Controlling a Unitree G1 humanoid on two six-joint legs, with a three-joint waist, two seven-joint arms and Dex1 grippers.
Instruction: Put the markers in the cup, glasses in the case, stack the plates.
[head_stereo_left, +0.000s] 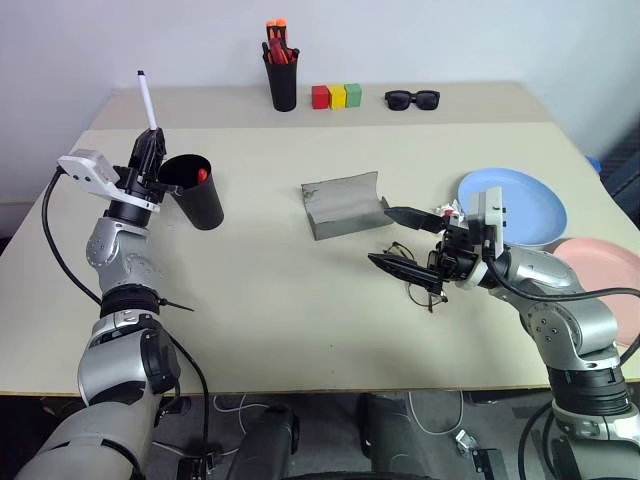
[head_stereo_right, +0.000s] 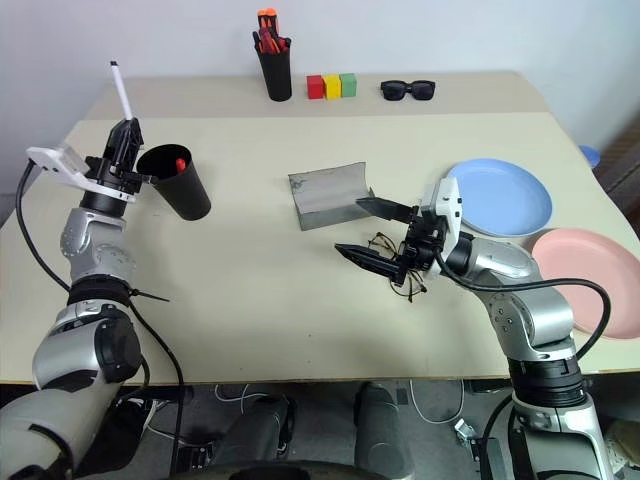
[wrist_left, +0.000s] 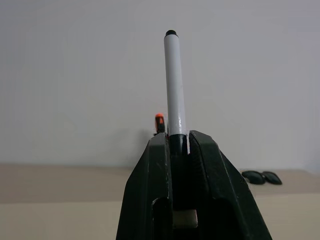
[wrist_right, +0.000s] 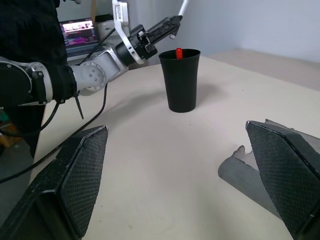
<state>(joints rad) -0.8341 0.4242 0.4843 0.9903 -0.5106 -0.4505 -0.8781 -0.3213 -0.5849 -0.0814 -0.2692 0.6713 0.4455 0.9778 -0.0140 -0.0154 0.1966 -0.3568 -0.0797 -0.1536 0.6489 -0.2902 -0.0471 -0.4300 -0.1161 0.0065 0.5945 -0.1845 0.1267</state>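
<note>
Left eye view: left gripper (head_stereo_left: 152, 140) clenches the white marker (head_stereo_left: 147, 101) beside the cup (head_stereo_left: 196, 188); right gripper (head_stereo_left: 400, 240), jaws spread, hovers over the glasses (head_stereo_left: 418, 285).

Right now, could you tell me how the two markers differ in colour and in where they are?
The white marker is held upright in the shut left gripper, beside the cup's rim and outside it; the red marker already stands inside the cup. Most of the white marker's body shows; of the red marker, just its tip above the rim. Both are slim pens.
</note>
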